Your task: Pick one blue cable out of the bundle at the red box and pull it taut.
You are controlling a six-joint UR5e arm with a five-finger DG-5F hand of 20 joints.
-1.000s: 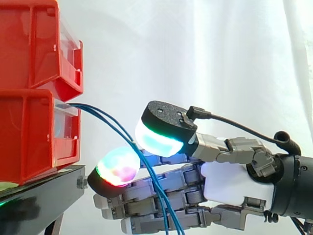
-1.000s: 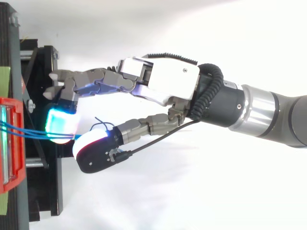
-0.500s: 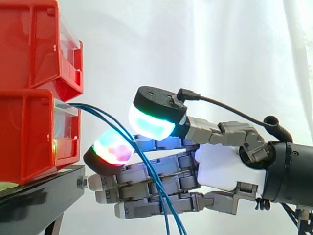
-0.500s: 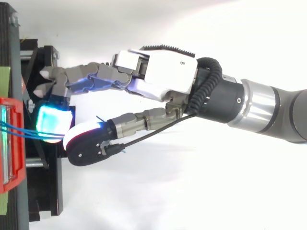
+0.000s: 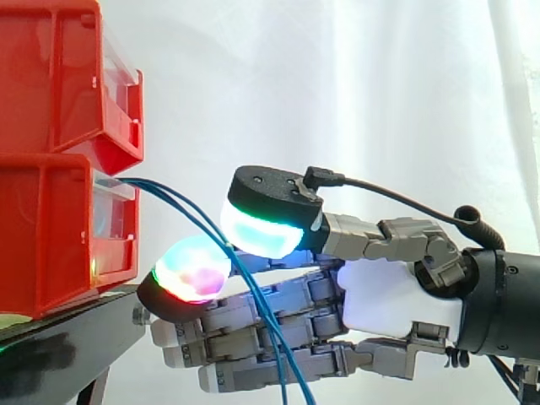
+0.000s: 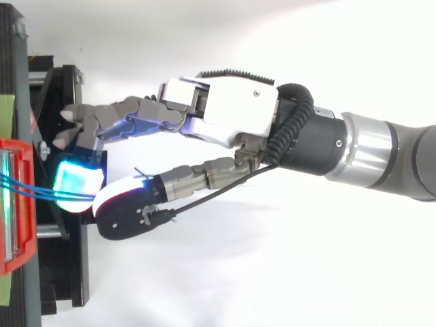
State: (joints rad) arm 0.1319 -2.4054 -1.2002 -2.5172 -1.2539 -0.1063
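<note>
**Robot hand closes in on the cables at the red box**

Closer to the boxes than a second ago, the robot hand has slid towards them, and its thumb has dropped nearer the finger below it. From the side, the thumb's pad glows white and green just above and beside a finger pad lit red, green and blue. The two pads meet on either side of the blue cables, so the robot hand is pinching them there. Its other fingers lie nearly straight underneath, pointing at the boxes.

From the pinch, the cables climb in a slack curve to the clear front of the lower red box, where they come out. On the other side they fall across the lower fingers and run off the bottom edge. From above, they leave the box as thin lines and vanish under the pads.

An upper red box sits stacked on the lower one, and both rest on the black stand. From above, the arm reaches in from the right. A white curtain hangs behind it all.
</note>
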